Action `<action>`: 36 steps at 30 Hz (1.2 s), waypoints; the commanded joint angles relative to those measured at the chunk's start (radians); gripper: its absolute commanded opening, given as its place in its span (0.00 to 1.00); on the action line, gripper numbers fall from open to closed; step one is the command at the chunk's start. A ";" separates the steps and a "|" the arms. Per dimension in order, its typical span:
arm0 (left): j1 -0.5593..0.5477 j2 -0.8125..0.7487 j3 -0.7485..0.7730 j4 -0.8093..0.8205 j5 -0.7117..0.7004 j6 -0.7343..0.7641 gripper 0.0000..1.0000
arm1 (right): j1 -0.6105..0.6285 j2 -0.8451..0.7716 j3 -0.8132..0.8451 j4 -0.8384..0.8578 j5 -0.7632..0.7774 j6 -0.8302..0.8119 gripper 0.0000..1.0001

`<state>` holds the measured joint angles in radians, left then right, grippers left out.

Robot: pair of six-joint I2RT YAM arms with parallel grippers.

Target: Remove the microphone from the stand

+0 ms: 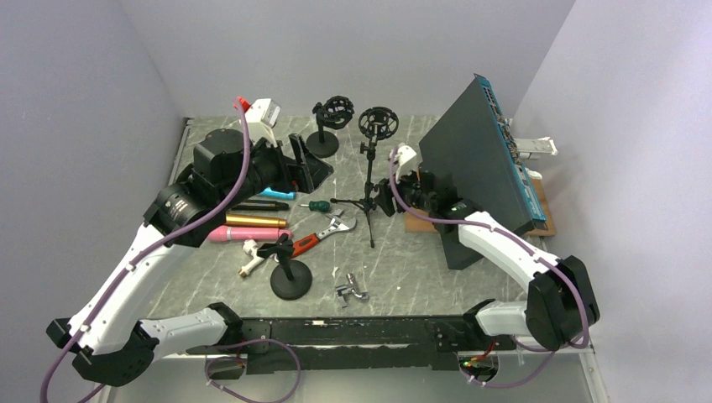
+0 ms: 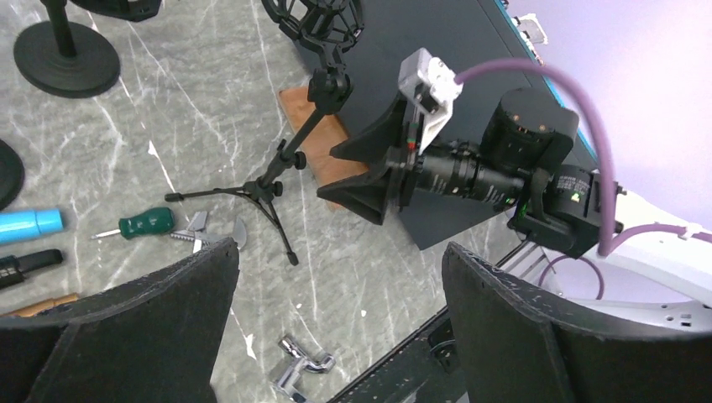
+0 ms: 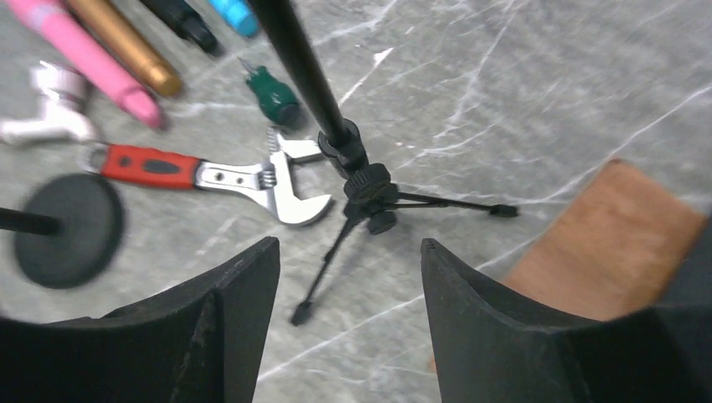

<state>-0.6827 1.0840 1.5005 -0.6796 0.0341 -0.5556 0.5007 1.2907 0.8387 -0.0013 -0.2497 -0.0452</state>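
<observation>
A black tripod stand (image 1: 369, 200) with an empty shock mount (image 1: 377, 122) stands mid-table. No microphone shows in any stand. Pink (image 1: 248, 234), gold (image 1: 254, 220), black (image 1: 260, 206) and blue (image 1: 275, 194) microphones lie on the table to its left. My right gripper (image 1: 384, 200) is open and empty just right of the tripod's pole; the wrist view shows the tripod hub (image 3: 359, 172) ahead of the open gripper (image 3: 348, 248). My left gripper (image 1: 306, 168) is open and empty, left of the stand; in its wrist view (image 2: 340, 252) the tripod (image 2: 277, 172) lies ahead.
A second shock-mount stand (image 1: 334, 117) stands at the back, and a round-base clip stand (image 1: 290, 277) at the front. A red-handled wrench (image 1: 323, 235), a green screwdriver (image 1: 317, 205), a white fitting (image 1: 250, 256) and a chrome fitting (image 1: 353, 290) lie about. A large dark panel (image 1: 479, 176) leans at right on a wooden block (image 3: 613, 235).
</observation>
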 commanded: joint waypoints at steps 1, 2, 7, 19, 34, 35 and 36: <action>0.011 0.024 0.068 0.005 0.038 0.063 0.94 | -0.100 0.017 0.024 0.008 -0.295 0.279 0.66; 0.016 0.032 0.075 0.005 0.046 0.071 0.94 | -0.113 0.045 0.056 -0.028 -0.334 0.318 0.67; 0.038 0.053 0.090 0.006 0.084 0.085 0.95 | -0.202 0.151 0.162 -0.086 -0.431 0.461 0.68; 0.089 0.046 0.084 0.011 0.172 0.115 0.99 | -0.269 0.357 0.270 -0.048 -0.614 0.518 0.66; 0.113 0.054 0.116 -0.028 0.194 0.174 0.99 | -0.270 0.430 0.225 0.177 -0.736 0.622 0.48; 0.115 0.054 0.117 -0.029 0.196 0.176 0.99 | -0.270 0.433 0.222 0.188 -0.743 0.627 0.46; 0.116 0.054 0.118 -0.031 0.195 0.179 0.99 | -0.269 0.433 0.217 0.200 -0.749 0.632 0.43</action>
<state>-0.5766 1.1435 1.5787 -0.7128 0.2104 -0.4057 0.2317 1.7149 1.0657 0.0937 -0.9333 0.5587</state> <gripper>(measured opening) 0.994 0.470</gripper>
